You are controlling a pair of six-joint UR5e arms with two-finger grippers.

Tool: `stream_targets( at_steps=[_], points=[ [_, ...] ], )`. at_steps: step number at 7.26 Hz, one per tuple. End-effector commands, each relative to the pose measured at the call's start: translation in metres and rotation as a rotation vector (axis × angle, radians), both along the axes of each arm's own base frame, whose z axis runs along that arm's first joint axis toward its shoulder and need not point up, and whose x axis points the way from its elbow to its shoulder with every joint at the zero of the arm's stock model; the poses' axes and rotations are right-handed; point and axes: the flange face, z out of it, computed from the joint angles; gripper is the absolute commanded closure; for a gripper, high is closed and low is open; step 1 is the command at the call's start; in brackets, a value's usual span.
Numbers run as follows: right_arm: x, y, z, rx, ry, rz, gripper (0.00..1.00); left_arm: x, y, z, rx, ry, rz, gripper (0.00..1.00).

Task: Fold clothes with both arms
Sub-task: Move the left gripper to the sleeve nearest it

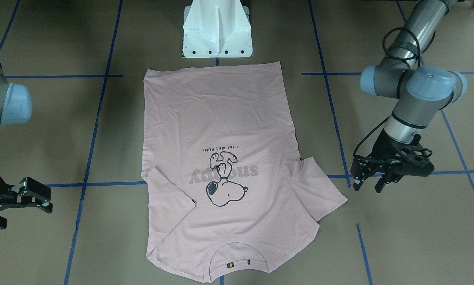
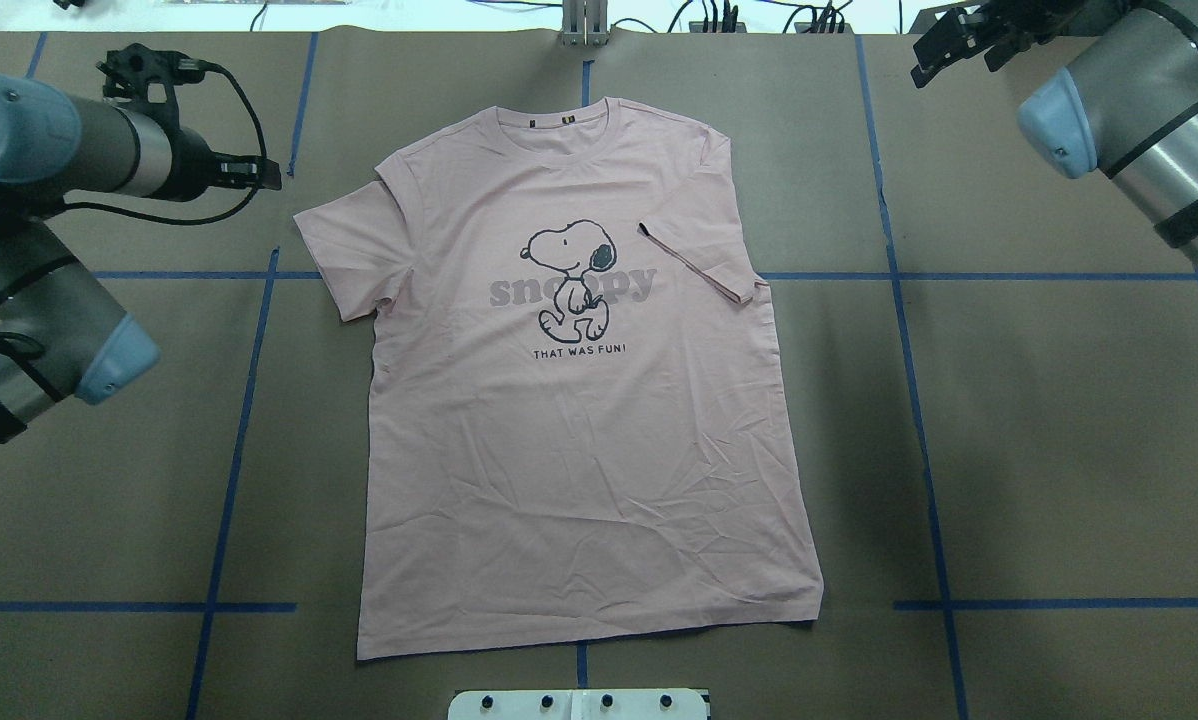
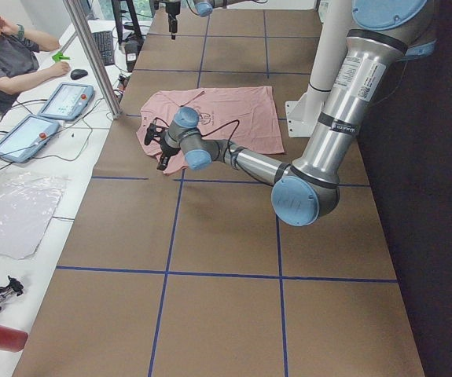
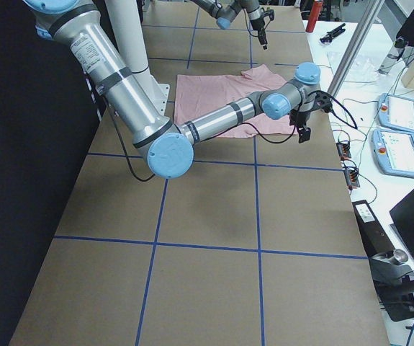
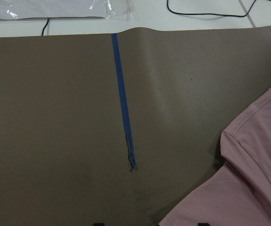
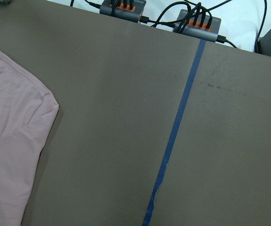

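Observation:
The light pink T-shirt (image 2: 579, 420) lies flat and print-up in the middle of the table, collar (image 2: 559, 125) at the far edge from the robot. Its sleeve on the robot's right (image 2: 699, 265) is folded in over the chest. The other sleeve (image 2: 334, 245) lies spread out. My left gripper (image 1: 368, 186) is open and empty, just beside the spread sleeve and apart from it. The left wrist view shows that sleeve (image 5: 253, 179) at lower right. My right gripper (image 1: 21, 209) is open and empty, well clear of the shirt; the right wrist view shows the shirt's shoulder (image 6: 8, 136).
The white pedestal base (image 1: 217, 29) stands at the shirt's hem. Blue tape lines (image 2: 249, 400) cross the brown table cover. Cable hubs (image 6: 199, 23) sit at the far table edge. An operator (image 3: 9, 59) and tablets (image 3: 64, 98) are beside the table.

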Motion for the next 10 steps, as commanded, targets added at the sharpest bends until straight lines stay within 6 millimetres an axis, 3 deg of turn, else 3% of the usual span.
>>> stream_targets(
  at_steps=[1,2,4,8,10],
  points=[
    [0.004,0.0,0.002,0.002,-0.002,0.0,0.0,0.034,-0.006,0.036,-0.007,-0.008,-0.02,0.37],
    [0.004,0.0,0.002,0.002,-0.002,0.0,0.0,0.04,-0.014,0.049,0.005,-0.006,-0.026,0.39],
    [0.004,0.0,0.002,0.003,0.0,0.0,0.0,0.044,-0.019,0.047,0.006,-0.005,-0.027,0.41],
    [0.005,0.001,0.005,0.002,0.004,0.003,0.0,0.063,-0.008,0.042,0.01,0.001,0.003,0.45],
    [0.005,0.001,0.006,0.002,0.005,0.002,0.0,0.07,-0.003,0.041,0.012,0.004,0.015,0.52]
  ],
)
